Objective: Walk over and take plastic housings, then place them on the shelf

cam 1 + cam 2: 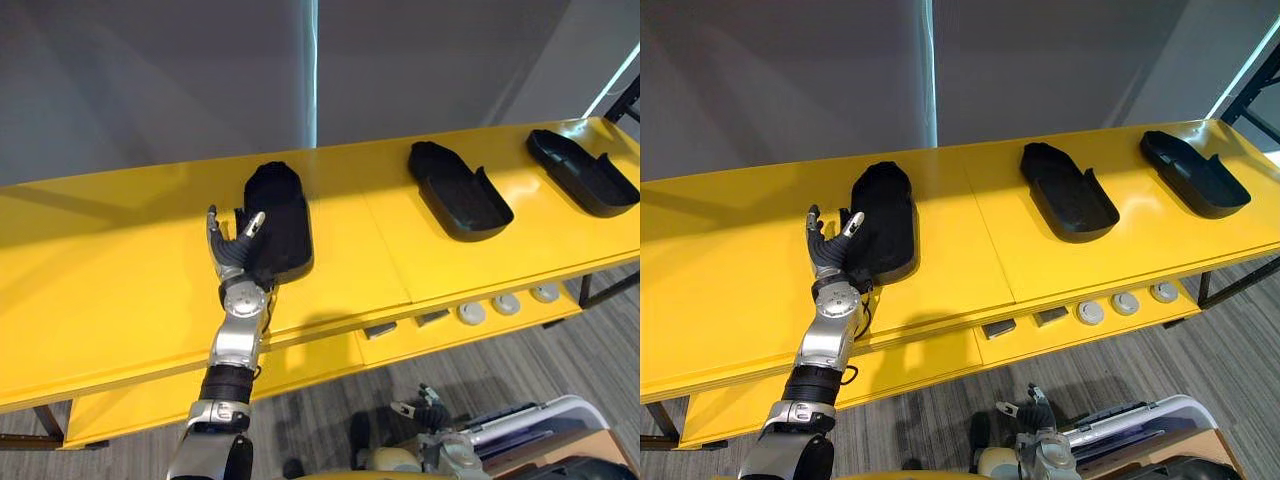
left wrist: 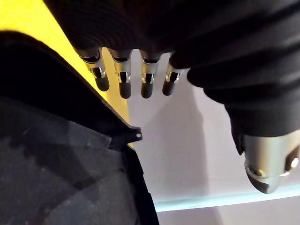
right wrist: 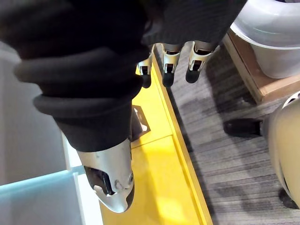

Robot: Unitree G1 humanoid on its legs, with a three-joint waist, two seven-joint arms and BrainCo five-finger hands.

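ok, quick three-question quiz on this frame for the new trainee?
1. True or false: the left hand holds the leftmost housing up off the yellow shelf.
2. How many other black housings lie on that shelf?
3. The right hand is: A) flat on the shelf top; B) low, short of the shelf; C) on the left hand.
Key: 1 false, the housing lies on the shelf with the open hand at its left side. 2 two: middle housing, rightmost housing. 3 B.
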